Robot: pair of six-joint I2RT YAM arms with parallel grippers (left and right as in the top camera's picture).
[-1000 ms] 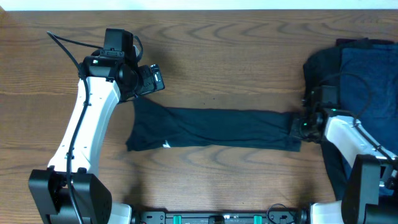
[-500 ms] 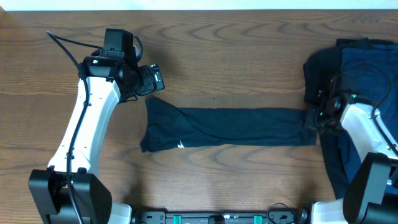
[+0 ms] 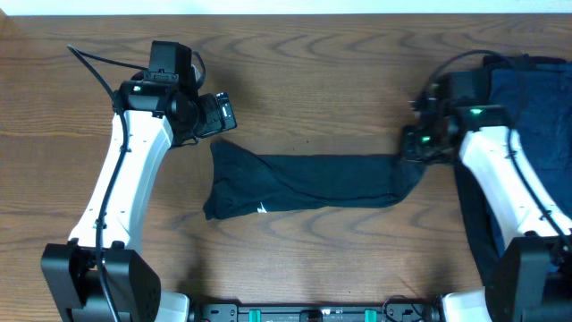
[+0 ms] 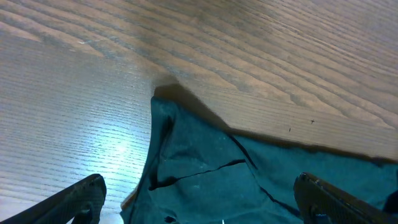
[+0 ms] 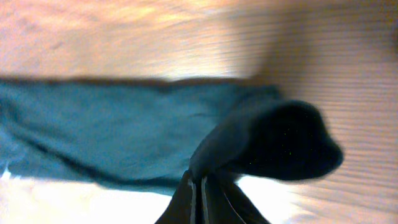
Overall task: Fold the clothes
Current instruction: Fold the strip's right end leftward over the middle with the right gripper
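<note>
T-shirt [image 3: 313, 182]: black, long folded strip on bench [image 3: 313, 72]; white label [image 3: 260, 207] near its left end.
Right gripper [image 3: 416, 152]: clamped on T-shirt's right end, end lifted.
Left gripper [image 3: 223, 114]: fingers apart, holding nothing, by T-shirt's left corner.
Other clothes [image 3: 536, 89]: navy pile right of T-shirt.

The table [image 3: 322, 72] is brown wood with bold grain, smooth, with a soft sheen where light falls on it in the left wrist view. The shirt [image 3: 313, 183] is dark, matt cloth, soft and creased, with a small white label [image 3: 261, 208]. The pile [image 3: 536, 98] is navy and black matt cloth. The left arm [image 3: 121, 188] and right arm [image 3: 500, 179] have smooth, slightly glossy white plastic shells and matt black housings. The left fingers [image 4: 81, 196] look like matt black plastic.
</note>
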